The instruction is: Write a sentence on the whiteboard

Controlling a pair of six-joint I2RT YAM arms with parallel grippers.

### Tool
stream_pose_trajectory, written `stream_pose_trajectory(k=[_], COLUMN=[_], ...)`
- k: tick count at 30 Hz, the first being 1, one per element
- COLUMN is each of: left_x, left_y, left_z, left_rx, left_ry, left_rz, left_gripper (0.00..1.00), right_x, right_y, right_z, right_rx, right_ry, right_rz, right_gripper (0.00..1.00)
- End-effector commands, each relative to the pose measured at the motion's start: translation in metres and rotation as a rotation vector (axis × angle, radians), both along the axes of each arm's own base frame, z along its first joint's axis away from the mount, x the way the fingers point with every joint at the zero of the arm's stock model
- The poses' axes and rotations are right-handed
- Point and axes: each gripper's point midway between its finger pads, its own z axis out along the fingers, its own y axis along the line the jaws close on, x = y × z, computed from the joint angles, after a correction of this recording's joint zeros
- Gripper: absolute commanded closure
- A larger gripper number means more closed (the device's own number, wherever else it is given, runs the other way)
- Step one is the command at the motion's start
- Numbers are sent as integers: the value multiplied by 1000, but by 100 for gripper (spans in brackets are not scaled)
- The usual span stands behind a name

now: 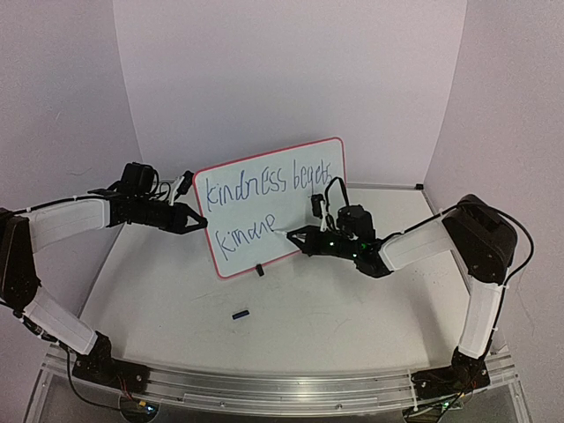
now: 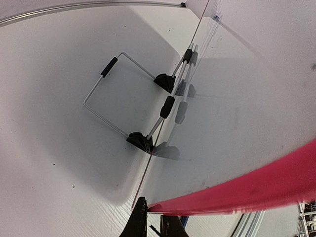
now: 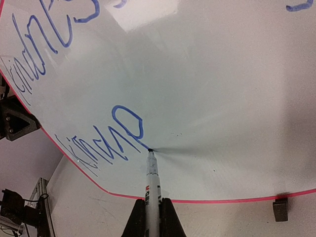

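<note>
Step in hand: writing, partway through the second line. The whiteboard stands at mid-bench, propped on a wire easel, its face tilted back and turned toward the arms. The sentence reads "kindness begets" on the upper line. The lower line reaches "kindne" and stops there.

Your right fingers are clenched on the marker pen, whose tip touches the board at the end of the last blue stroke. Your left fingers grip the board's left rim and brace it.

In my judgement, the next move calls for the two closing letters and a full stop, carried to the right with light, even pressure. A hard push could rock the board on its easel, so keep the left brace firm.

Materials: the board face is glossy and smooth and reflects the room light. The rim is thin red plastic with rounded corners. Two small black feet rest on the matt white bench. The pen is a slim white cylinder with a dark tip. A small dark piece lies near the board; what it is cannot be told.
</note>
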Motion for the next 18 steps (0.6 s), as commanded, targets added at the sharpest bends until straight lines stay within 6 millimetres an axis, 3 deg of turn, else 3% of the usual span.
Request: stream_pose_trajectory(k=[1, 15, 18], left_x=[2, 0, 0], left_y=[1, -1, -1], left_z=[2, 5, 5], left_rx=[53, 50, 50], left_ry=[-39, -47, -48], left_rz=[-8, -11, -12], left_gripper=[100, 100, 100], right_x=[10, 4, 6], right_y=[-12, -25, -24], right_z=[10, 62, 60], right_rx=[-5, 21, 18], right_ry=[-34, -159, -159], right_rz=[-72, -97, -100], right_gripper=[100, 100, 100])
